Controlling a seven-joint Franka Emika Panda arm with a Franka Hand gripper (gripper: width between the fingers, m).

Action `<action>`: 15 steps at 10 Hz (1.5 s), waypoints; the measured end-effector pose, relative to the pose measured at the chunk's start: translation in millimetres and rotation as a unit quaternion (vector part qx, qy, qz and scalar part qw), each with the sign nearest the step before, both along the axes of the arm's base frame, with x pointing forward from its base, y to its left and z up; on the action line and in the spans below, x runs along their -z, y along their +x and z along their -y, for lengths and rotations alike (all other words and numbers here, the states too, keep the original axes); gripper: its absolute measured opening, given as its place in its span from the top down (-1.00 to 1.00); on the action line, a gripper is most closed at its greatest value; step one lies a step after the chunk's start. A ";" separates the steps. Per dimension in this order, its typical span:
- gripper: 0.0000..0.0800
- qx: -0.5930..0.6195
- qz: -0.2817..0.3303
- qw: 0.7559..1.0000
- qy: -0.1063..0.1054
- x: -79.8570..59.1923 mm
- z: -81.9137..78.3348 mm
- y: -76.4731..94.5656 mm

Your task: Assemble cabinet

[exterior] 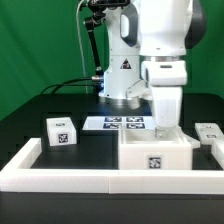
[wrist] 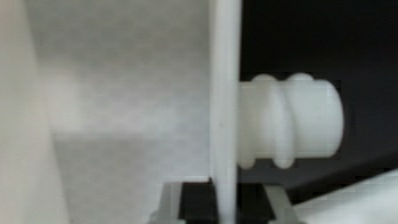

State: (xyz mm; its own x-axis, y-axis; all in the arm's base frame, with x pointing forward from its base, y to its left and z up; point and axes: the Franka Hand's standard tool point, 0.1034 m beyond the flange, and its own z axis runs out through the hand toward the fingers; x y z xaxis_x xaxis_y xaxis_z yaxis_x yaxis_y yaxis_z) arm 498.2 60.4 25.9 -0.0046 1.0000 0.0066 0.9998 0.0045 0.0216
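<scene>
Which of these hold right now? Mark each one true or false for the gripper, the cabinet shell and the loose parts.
1. The gripper is down at the top of the cabinet shell. True.
2. The small tagged block sits on top of the shell. False: it lies on the table, apart from the shell, toward the exterior view's left.
3. The marker board lies between that block and the shell. True.
4. The gripper hangs open in free air. False: in the wrist view its fingers close on the shell's thin white wall.
5. A ribbed white knob sticks out beside that wall. True.
</scene>
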 end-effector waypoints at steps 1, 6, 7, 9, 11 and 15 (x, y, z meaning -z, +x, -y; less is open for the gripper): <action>0.91 -0.006 0.003 1.000 0.003 -0.6 -7.6 6.0; 0.91 0.007 0.006 1.000 0.011 -0.2 -27.3 11.0; 0.91 0.002 0.009 1.000 0.014 -0.4 -38.1 14.8; 0.91 0.004 0.003 1.000 0.014 -0.6 -52.0 17.1; 0.91 0.033 -0.004 0.999 0.011 -0.8 -53.3 17.4; -0.07 0.043 -0.004 0.999 0.011 -0.7 -52.4 17.5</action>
